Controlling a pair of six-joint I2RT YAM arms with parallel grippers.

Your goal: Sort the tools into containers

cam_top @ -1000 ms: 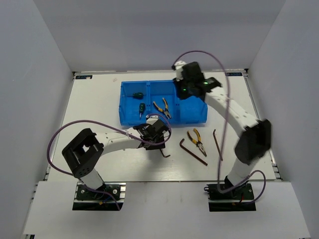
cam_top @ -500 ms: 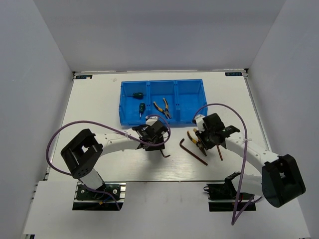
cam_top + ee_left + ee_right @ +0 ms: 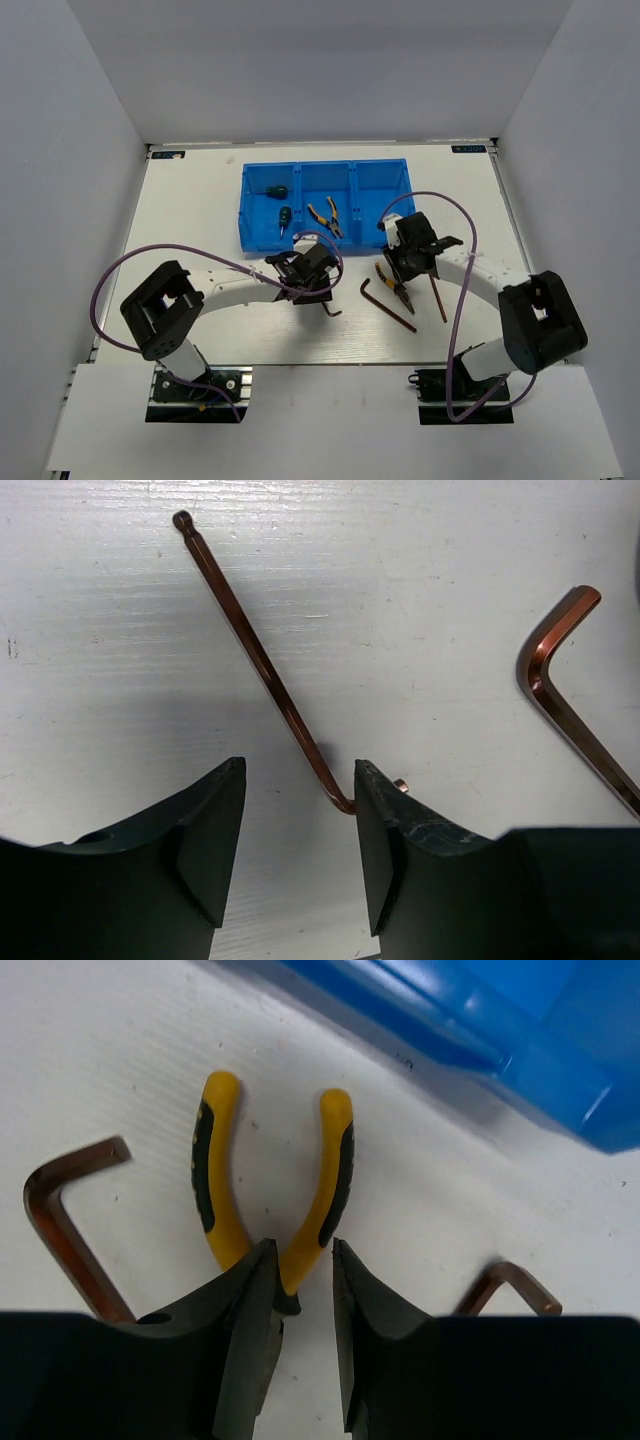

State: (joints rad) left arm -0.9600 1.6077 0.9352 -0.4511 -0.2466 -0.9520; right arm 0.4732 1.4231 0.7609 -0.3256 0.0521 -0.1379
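Blue bin (image 3: 375,195) is sitting toward the far side of the white table (image 3: 190,200), with three compartments side by side.

- Left compartment (image 3: 258,210) is holding two tools lying apart. The stubby back screwdriver (image 3: 276,190) and the longer, thin-shafted front screwdriver (image 3: 285,217) are both green-handled.
- Middle compartment (image 3: 340,185) is holding orange-handled pliers (image 3: 325,216), handles splayed.

The other tools are lying on the table in front of the bin.

- Near hex key (image 3: 260,660) is lying flat just before the bin's front wall. The left gripper (image 3: 300,768) is hovering over it with fingers spread. The key's shaft is running up between them, and its bend is touching the finger on the right of the wrist view.
- Middle hex key (image 3: 388,303) is lying just to the right of that, apart from it.
- Yellow-handled pliers (image 3: 212,1160) are lying flat with handles pointing toward the bin. The right gripper (image 3: 302,1250) is straddling their pivot. Its fingers are narrowly parted and not pinching, with bare table showing between the right handle and the finger beside it.
- Right hex key (image 3: 437,290) is lying just beside the pliers on their outer side.
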